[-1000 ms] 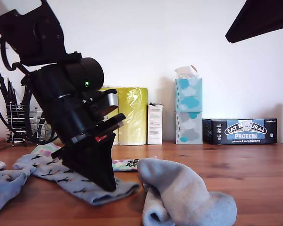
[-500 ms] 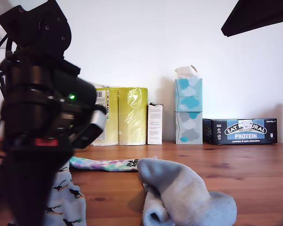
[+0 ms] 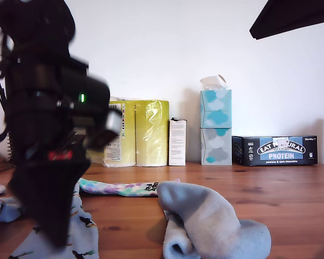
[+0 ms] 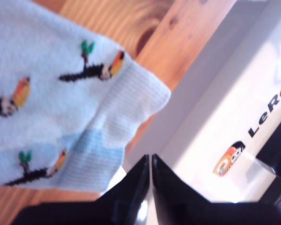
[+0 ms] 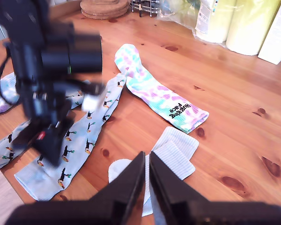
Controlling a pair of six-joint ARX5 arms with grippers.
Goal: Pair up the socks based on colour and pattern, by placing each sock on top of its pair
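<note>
My first gripper (image 4: 151,161) has its jaws pressed together, nothing between them. You will find it above the ribbed cuff of an animal-print sock (image 4: 56,98), not touching it. That sock is pale blue with small dark bird prints with orange beaks, and its cuff end lies by the table edge, beside a white surface with lettering (image 4: 253,108).

My second gripper (image 5: 146,161) is likewise closed and empty, held high over the table. Below its tips lies the light-blue ribbed sock (image 5: 171,157), bunched and folded over on itself; in the exterior view it is the grey-blue heap (image 3: 210,226) in the near middle.

In the second wrist view, the first arm (image 5: 49,75) stands over the animal-print sock (image 5: 75,145), which lies stretched out flat. A second animal-print sock (image 5: 4,145) lies beside it, partly hidden by the arm. A tie-dye sock (image 5: 154,91) with black lettering at its cuff lies flat just beside these, apart from the ribbed sock. Part of another tie-dye sock (image 5: 0,93) shows behind the arm.

In the exterior view, the first arm (image 3: 48,124) is blurred and fills the left, over the printed sock (image 3: 78,237). The tie-dye sock (image 3: 124,189) lies behind. Along the far wall stand yellow paper rolls (image 3: 143,132), a small white carton (image 3: 177,141), stacked tissue boxes (image 3: 216,127) and a protein bar box (image 3: 275,150). The wooden table (image 3: 270,194) bears all.
</note>
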